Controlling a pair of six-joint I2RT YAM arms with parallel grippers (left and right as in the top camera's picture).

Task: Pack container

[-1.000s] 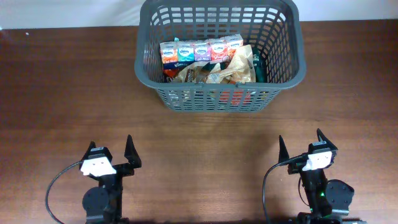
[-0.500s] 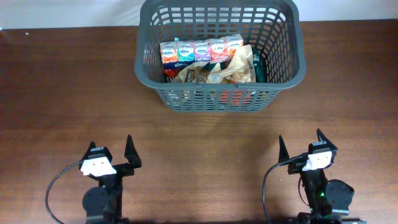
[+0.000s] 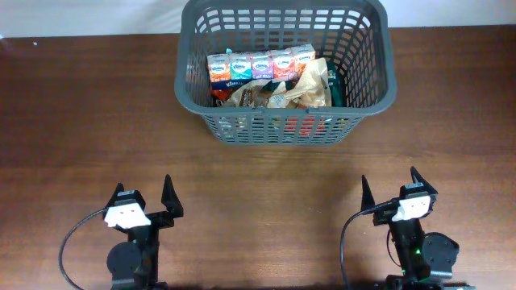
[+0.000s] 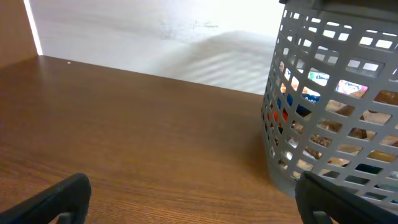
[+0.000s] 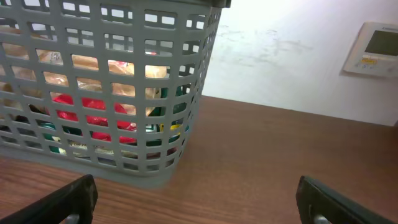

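Grey lattice basket (image 3: 286, 129), 12 o'clock, looks packed; left end effector (image 3: 143, 184), right end effector (image 3: 389, 177) spread, empty; parking clear seems right.

You have bare bench (image 3: 81, 121) to pass over between the left claw (image 3: 145, 189), the right claw (image 3: 389, 181) and the container (image 3: 282, 129). Bare bench also lies on both sides of the container. Its lattice walls block entry from the side, so only the open top admits a claw. Inside, a row of cartons (image 3: 260, 64) and wrapped packs (image 3: 274, 95) cover the base.
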